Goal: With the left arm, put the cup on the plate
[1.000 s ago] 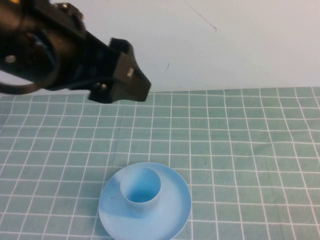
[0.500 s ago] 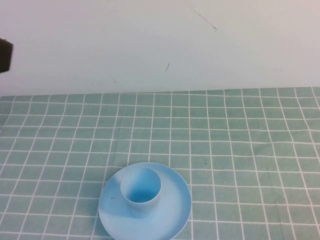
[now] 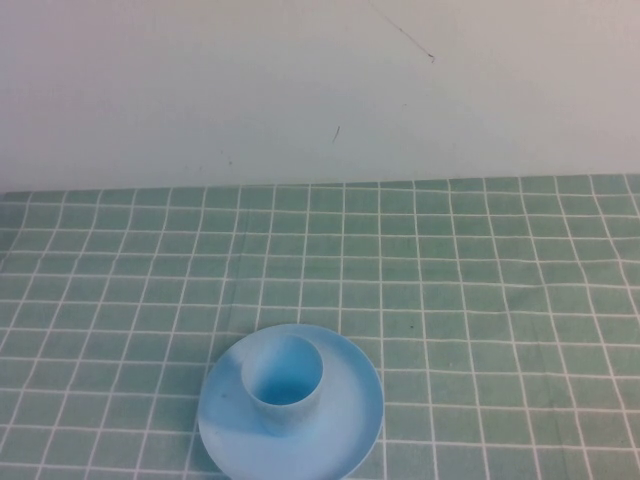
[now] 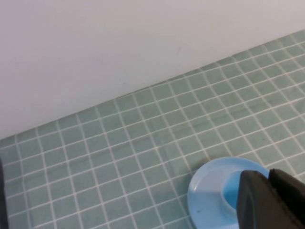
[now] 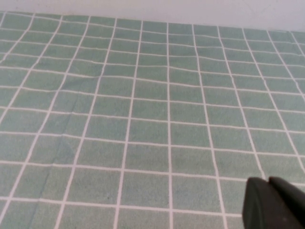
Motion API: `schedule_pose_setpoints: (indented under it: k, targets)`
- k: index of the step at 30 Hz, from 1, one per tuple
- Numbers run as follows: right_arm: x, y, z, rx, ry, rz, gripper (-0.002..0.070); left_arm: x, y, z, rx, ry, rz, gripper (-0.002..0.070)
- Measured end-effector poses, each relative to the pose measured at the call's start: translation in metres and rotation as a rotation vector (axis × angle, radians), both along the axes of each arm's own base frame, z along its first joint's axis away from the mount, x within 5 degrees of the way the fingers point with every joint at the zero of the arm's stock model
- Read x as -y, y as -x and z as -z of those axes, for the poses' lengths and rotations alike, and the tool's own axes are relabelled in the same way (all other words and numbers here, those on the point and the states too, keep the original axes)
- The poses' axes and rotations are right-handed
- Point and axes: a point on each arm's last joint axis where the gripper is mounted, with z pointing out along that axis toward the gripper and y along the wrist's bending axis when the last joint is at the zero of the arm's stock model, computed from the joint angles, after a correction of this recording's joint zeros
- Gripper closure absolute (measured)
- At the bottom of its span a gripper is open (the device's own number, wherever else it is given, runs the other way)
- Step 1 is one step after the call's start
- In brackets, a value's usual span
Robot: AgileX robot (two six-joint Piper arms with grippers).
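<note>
We see the cup (image 3: 282, 383) standing upright on the plate (image 3: 350, 400), set a bit left of the plate's centre, mouth open upward. Plate sits on the surface (image 3: 480, 300), near its front edge and left of the middle in the high view; the surface wears a green cloth w/ a white grid. Behind it runs a plain pale wall (image 3: 300, 90) w/ a few small dark marks.

No arm shows in the high view.

Left pincer (image 4: 271, 200): in the left wrist view we only get a dark finger tip at the frame edge, overlapping the plate (image 4: 205, 191) and hiding most of the cup (image 4: 230, 196). It looks to be up off the surface and apart from the cup; it's closed. That view also shows the green grid cloth running back to the wall.

Right pincer (image 5: 274, 202): in the right wrist view just a dark tip at the frame edge, over bare green grid cloth, no cup or plate near it. It's closed.
</note>
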Motion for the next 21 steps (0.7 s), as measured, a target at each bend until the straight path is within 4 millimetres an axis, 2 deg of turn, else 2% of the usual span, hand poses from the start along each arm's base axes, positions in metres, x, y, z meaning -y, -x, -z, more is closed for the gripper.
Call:
schedule_pose_setpoints:
  k: [4, 7, 10, 14, 17, 19, 21]
  targets:
    - [0.0, 0.0, 0.0, 0.0, 0.0, 0.0, 0.0678, -0.008, 0.002, 0.009, -0.003, -0.032, -0.067, 0.0657]
    - [0.0, 0.0, 0.0, 0.0, 0.0, 0.0, 0.0678, -0.016, 0.01, 0.018, -0.006, -0.034, -0.099, 0.0657]
    - [0.0, 0.0, 0.0, 0.0, 0.0, 0.0, 0.0678, -0.028, 0.028, 0.03, 0.023, 0.018, -0.142, 0.0657]
    - [0.0, 0.0, 0.0, 0.0, 0.0, 0.0, 0.0678, -0.046, 0.06, 0.05, 0.163, 0.163, -0.207, 0.0657]
    - [0.0, 0.0, 0.0, 0.0, 0.0, 0.0, 0.0678, -0.053, 0.083, 0.08, 0.262, 0.26, -0.239, 0.0657]
    - [0.0, 0.0, 0.0, 0.0, 0.0, 0.0, 0.0678, -0.054, 0.098, 0.108, 0.303, 0.312, -0.273, 0.0657]
    - [0.0, 0.0, 0.0, 0.0, 0.0, 0.0, 0.0678, -0.052, 0.101, 0.142, 0.299, 0.345, -0.311, 0.0657]
